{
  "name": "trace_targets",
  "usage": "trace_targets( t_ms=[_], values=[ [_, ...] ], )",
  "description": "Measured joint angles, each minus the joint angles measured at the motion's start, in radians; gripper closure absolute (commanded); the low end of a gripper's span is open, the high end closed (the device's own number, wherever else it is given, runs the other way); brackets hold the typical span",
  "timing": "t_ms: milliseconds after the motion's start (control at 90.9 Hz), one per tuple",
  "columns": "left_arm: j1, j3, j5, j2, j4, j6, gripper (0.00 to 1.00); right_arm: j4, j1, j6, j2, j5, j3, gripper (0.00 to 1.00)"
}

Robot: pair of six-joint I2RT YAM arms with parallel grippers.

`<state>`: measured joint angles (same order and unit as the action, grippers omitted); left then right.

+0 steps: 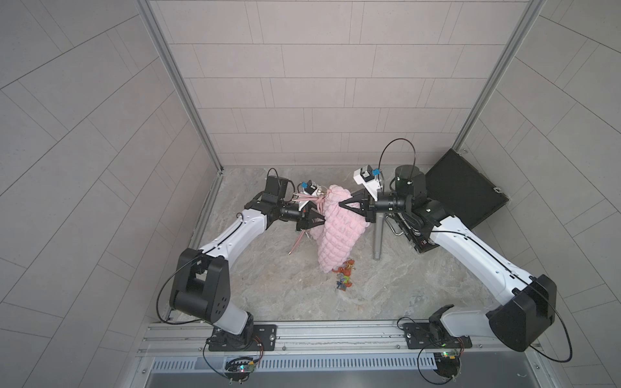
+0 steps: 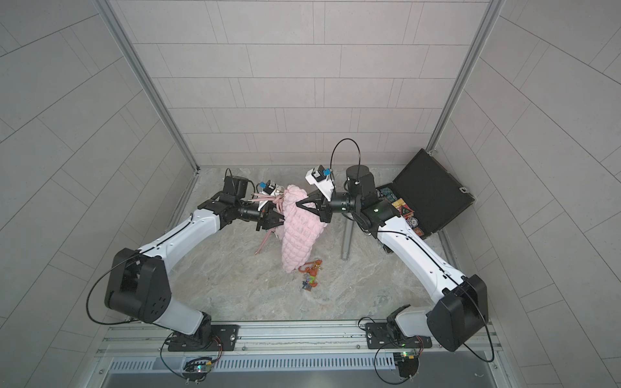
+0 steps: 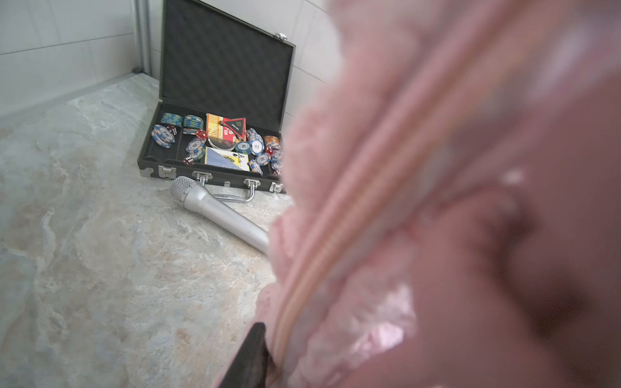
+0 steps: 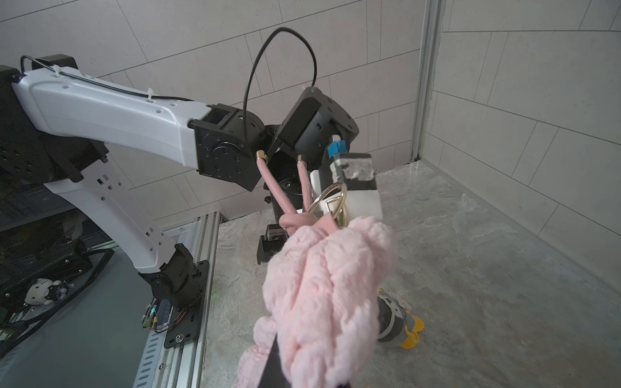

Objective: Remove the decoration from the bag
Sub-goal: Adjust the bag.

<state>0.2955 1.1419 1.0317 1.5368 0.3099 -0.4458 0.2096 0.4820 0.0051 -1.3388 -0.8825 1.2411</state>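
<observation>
Left gripper (image 1: pixel 319 219): it is at the left side of the bag and touches the pink fabric. In the left wrist view only one black finger (image 3: pixel 252 356) shows, pressed against the seam of the bag. I cannot tell if the gripper is closed on the fabric or not.
Straps (image 4: pixel 268 183): pink cords tied in a knot at the top end of the bag. Their gold-tipped ends point toward the left arm. In both top views one more cord hangs down at the left of the bag.
Bag (image 1: pixel 336 231): pale pink and puffy, held up above the middle of the desk (image 1: pixel 268 292) between the two grippers. Its length hangs down and toward the front. If the lower end touches the desk, I cannot tell.
Decoration (image 1: pixel 343 272): a small bunch in orange, green and blue. It lies on the desk just beside the lower end of the bag. If it is joined to the bag, I cannot tell.
Right gripper (image 1: pixel 341 204): it is clamped on the upper part of the bag, from the right side.
Microphone (image 1: pixel 378 235): silver, lying on the desk to the right of the bag, apart from it.
Case (image 1: pixel 467 188): black and open, at the far right corner. In the left wrist view it holds chips (image 3: pixel 164 134), cards and dice.
</observation>
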Motion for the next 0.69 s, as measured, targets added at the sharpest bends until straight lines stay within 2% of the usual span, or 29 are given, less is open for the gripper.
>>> trace_targets(
  t_ms=[33,88,110,165,242,396,594,693],
  values=[
    [-0.002,0.005,-0.007,0.000,0.007,0.005,0.83,0.000,0.000,0.000,0.000,0.002,0.000,1.00],
    [-0.008,0.015,-0.027,-0.002,0.023,0.017,0.98,0.000,0.000,-0.001,0.000,0.008,0.000,1.00],
    [-0.010,0.019,-0.034,-0.002,0.024,0.011,1.00,0.000,0.000,-0.002,0.000,0.012,0.000,0.97],
    [-0.019,0.031,-0.066,-0.007,0.040,0.021,1.00,0.000,-0.001,-0.005,0.000,0.032,0.000,0.91],
    [-0.031,0.045,-0.115,-0.018,0.063,0.045,1.00,0.001,-0.004,-0.013,0.000,0.075,0.000,0.75],
    [-0.054,0.064,-0.269,-0.068,0.127,0.122,1.00,0.008,-0.007,-0.027,0.000,0.210,-0.002,0.54],
    [-0.055,0.095,-0.489,-0.140,0.204,0.312,1.00,0.024,-0.013,-0.028,0.000,0.433,-0.002,0.35],
    [-0.055,0.103,-0.601,-0.173,0.245,0.434,1.00,0.046,-0.018,-0.026,0.004,0.528,-0.002,0.30]
  ],
)
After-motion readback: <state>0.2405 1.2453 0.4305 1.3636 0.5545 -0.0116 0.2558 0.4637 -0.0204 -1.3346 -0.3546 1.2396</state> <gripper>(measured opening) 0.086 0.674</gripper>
